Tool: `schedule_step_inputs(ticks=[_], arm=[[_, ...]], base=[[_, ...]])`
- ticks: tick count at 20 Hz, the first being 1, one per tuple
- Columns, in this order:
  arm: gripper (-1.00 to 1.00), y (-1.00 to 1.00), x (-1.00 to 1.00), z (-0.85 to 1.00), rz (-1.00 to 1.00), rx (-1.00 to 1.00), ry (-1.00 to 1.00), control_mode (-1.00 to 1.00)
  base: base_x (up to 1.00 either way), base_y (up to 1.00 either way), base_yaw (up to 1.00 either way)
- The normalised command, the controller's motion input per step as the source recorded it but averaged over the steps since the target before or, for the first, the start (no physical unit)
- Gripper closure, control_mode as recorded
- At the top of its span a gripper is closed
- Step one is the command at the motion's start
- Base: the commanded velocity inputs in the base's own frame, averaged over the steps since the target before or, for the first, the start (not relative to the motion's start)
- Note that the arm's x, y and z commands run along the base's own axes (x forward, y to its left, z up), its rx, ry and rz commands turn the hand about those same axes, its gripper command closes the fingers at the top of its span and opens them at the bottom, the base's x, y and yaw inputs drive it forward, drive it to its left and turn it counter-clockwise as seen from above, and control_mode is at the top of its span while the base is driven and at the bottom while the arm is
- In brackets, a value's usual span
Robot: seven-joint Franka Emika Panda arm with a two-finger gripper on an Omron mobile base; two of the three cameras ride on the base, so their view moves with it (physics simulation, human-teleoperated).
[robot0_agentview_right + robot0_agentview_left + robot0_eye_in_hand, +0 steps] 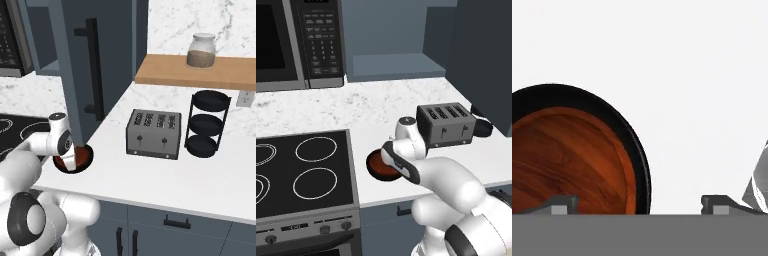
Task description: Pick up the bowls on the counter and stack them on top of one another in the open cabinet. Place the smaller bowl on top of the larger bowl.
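From the left base view one smaller bowl (pixel 378 166) sits on the white marble desk (pixel 376 107) beside one toaster (pixel 447 124), from the right one jar (pixel 201 50) stands on a wooden shelf (pixel 165 73), and the hand view shows the jaws spread wide above the bowl's rim.

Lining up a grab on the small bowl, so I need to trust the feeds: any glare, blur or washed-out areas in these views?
Hand view: sharp; the counter renders blank white, so only the small bowl gives contrast. Left base view: crisp, with the arm covering part of the bowl. Right base view: crisp, soft even light, no glare on the toaster.
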Motion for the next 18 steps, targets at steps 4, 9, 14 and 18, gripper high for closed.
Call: schedule_step_inputs(ticks=[4, 9, 14, 18], arm=[[-1.0, -0.26, -0.2, 0.02, 0.27, 0.05, 0.0, -1.0], [-1.0, 0.0, -0.01, -0.02, 0.15, 0.0, 0.0, -1.0], [-1.0, -0.08, 0.01, -0.06, 0.01, 0.0, 0.0, -1.0], [-1.0, 0.0, 0.32, -0.19, 0.0, 0.0, 0.0, -1.0]], base=[[0.0, 0.0, 0.0], [0.0, 0.0, 0.0], [0.0, 0.0, 0.0], [0.0, 0.0, 0.0]])
